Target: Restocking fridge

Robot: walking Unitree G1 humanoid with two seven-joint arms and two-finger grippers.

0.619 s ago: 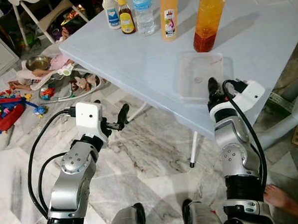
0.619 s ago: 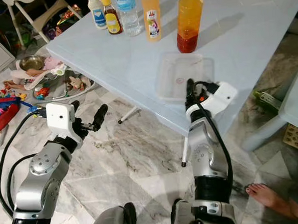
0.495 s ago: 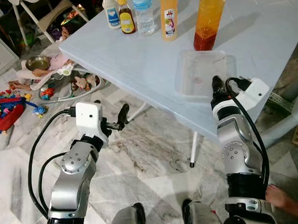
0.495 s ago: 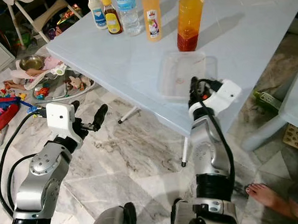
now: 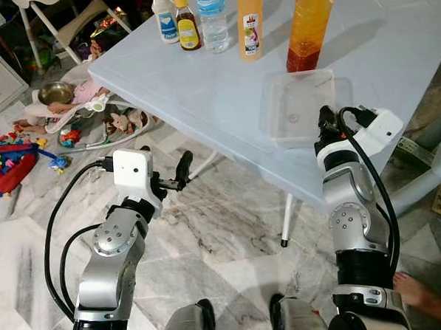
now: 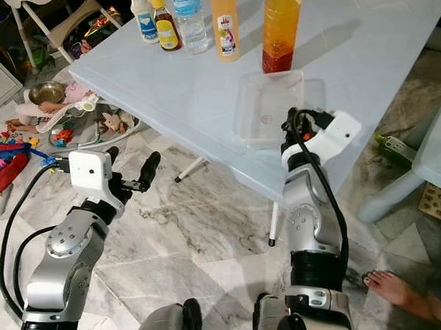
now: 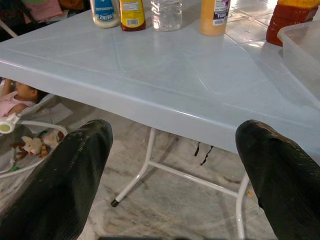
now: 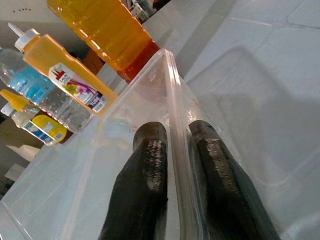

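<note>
Two grippers are reporting for inspection, and we are noting their conditions separately. Our right gripper (image 8: 172, 165) is pinching the wall of the clear plastic container (image 5: 295, 105), one finger inside and one outside the rim, and that container is being held just above the pale blue table (image 5: 194, 78), near its front edge. Our left gripper (image 7: 170, 165) is hovering beside the table edge with its fingers spread wide and nothing between them. Five bottles are standing along the far side: a white sauce bottle (image 5: 164, 16), a brown sauce bottle (image 5: 187, 20), a water bottle (image 5: 213, 17), a slim orange bottle (image 5: 251, 21) and a large orange bottle (image 5: 307, 29), the last just behind the container. We are judging the main risk to be the thin wall flexing out of the pinch, or the container tipping off the edge if set down there. Our right wrist view is confirming the rim between the fingers; the head views are leaving that contact unclear, but are showing toys (image 5: 12, 150) on the floor and a person's bare foot (image 5: 415, 288) near our legs.
</note>
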